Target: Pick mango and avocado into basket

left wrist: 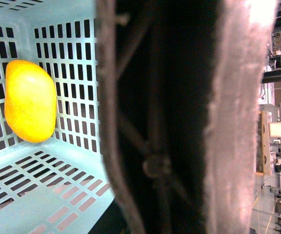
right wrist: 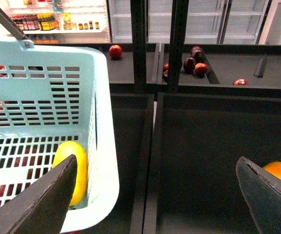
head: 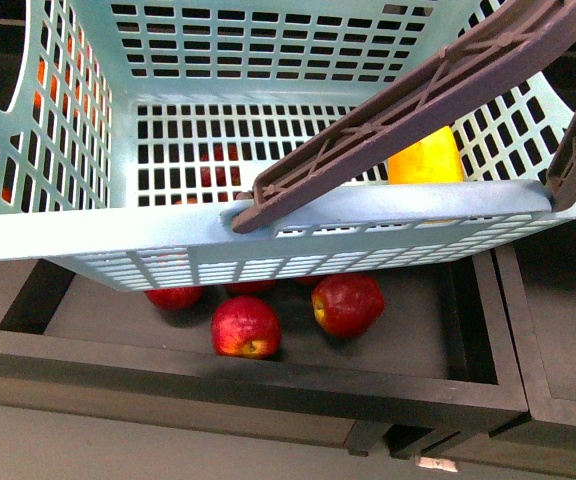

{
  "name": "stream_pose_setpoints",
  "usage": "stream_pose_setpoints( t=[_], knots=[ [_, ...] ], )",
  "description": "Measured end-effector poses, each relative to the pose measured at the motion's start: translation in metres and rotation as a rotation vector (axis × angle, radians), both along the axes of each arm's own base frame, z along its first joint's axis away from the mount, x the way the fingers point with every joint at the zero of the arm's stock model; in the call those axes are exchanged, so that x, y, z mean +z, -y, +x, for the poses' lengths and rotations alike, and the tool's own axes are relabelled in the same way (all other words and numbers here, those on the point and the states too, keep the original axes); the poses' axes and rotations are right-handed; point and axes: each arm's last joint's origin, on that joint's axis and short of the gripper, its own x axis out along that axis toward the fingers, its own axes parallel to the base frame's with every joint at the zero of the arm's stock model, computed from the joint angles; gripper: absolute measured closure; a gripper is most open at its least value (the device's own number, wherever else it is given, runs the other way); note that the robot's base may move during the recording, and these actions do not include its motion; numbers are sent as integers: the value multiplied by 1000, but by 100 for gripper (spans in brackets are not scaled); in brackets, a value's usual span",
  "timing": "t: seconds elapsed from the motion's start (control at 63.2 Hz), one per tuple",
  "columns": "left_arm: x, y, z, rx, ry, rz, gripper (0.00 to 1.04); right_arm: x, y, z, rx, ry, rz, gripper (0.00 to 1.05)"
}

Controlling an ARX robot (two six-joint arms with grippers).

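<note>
The light teal basket (head: 298,215) hangs tilted close to the front camera, its brown handle (head: 408,110) raised across it. My left gripper is shut on that handle (left wrist: 155,146), which fills the left wrist view and hides the fingers. The yellow-orange mango (head: 425,160) lies inside the basket against a slotted wall (left wrist: 30,100) (right wrist: 72,168). My right gripper (right wrist: 156,163) is open and holds nothing. It hovers over a dark bin (right wrist: 204,146) just beside the basket's rim (right wrist: 104,146). The avocado is out of view.
Red apples (head: 246,326) (head: 348,303) lie in a dark crate (head: 268,385) under the basket. An orange-yellow fruit (right wrist: 278,170) shows by one right finger. Black shelf posts (right wrist: 139,44) stand behind, with dark red fruits (right wrist: 194,63) and an apple (right wrist: 115,51) on the back shelf.
</note>
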Motion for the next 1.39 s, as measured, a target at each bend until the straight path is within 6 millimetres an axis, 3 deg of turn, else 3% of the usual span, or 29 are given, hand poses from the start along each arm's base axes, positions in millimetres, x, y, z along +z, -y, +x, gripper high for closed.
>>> stream_pose_setpoints(
  t=[1.392],
  knots=[
    [0, 0, 0, 1, 3, 3, 92, -1, 0, 0, 0, -2, 0, 9]
  ],
)
